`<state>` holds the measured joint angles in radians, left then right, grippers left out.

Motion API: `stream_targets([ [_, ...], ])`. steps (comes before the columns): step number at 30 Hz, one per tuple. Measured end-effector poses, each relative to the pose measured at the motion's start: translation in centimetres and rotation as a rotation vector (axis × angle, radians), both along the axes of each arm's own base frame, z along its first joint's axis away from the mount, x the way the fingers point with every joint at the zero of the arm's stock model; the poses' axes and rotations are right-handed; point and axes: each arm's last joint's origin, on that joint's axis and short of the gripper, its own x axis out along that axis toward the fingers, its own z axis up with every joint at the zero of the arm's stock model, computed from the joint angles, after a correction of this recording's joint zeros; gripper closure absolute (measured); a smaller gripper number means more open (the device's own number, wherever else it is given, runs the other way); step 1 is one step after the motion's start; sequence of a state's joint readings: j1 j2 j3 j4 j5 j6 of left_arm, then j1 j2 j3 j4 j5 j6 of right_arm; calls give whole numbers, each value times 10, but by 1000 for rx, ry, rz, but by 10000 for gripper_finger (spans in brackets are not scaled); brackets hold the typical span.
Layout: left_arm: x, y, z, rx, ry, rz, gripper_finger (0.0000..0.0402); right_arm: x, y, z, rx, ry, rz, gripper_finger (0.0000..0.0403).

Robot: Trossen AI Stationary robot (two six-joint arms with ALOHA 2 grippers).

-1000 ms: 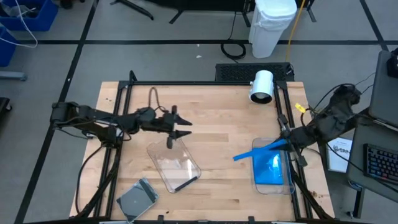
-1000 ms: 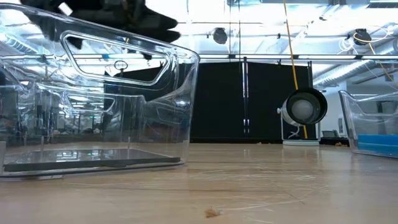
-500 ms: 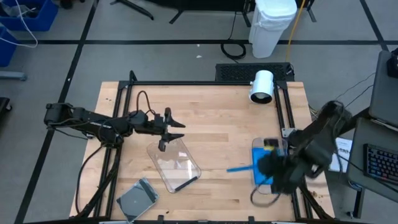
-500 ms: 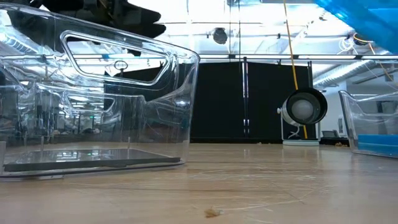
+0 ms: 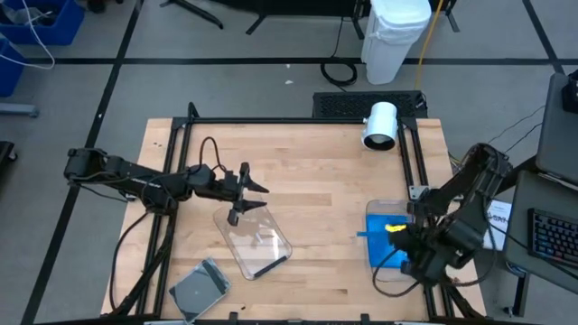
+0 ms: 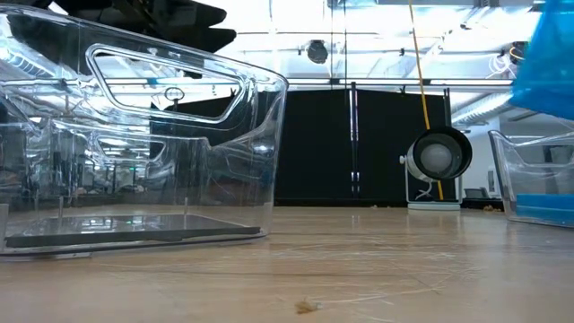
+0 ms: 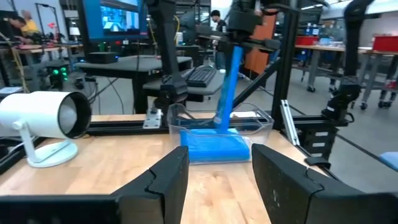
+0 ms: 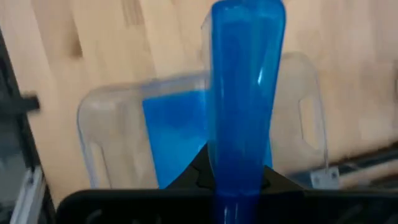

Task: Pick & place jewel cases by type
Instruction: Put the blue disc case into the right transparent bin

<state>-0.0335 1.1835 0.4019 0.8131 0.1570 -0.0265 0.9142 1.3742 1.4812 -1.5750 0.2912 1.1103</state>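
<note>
The right end effector [image 5: 408, 242] hangs over the right tub [image 5: 411, 273] near the worktop's [image 5: 316, 190] right edge, clamped on a blue case [image 8: 244, 93]. In the right wrist view the case stands on edge in the pinched fingers, directly above the tub. More blue cases [image 7: 211, 147] lie flat on the tub's floor. In the left wrist view the held case [image 7: 227, 81] hangs upright over that stack, its lower end at about the level of the tub's rim; whether it touches the stack I cannot tell. In the low view only a blue patch [image 6: 547, 63] shows, high at the right edge above the tub [image 6: 538, 184].

The left end effector [image 5: 246, 193] hovers over the far end of the middle tub [image 5: 256, 236], its fingers [image 7: 163, 180] spread apart and holding nothing. A dark case [image 5: 265, 266] lies on the floor of this tub, near its front end. In the low view it shows as a thin dark slab [image 6: 134, 231] on the bottom of the tub [image 6: 143, 144].

A grey case [image 5: 200, 289] lies flat on the worktop at the front left, apart from the middle tub. A white lamp [image 5: 380, 125] stands at the worktop's back right.
</note>
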Motion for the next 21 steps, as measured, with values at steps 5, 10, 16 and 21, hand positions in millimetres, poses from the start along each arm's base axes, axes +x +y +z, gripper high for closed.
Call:
stream_targets([
  [5,0,-5,0,3,0,-19,220,-12,-20,-9,-1,10,-40,400],
  [10,0,-5,-2,4,17,-23,220,-22,-42,-29,-27,39,-94,400],
  [16,0,-6,-3,-2,32,-23,220,-31,-63,-61,-76,147,-159,400],
  [21,0,-7,-3,-12,35,-28,220,-32,-69,-74,-95,194,-188,394],
])
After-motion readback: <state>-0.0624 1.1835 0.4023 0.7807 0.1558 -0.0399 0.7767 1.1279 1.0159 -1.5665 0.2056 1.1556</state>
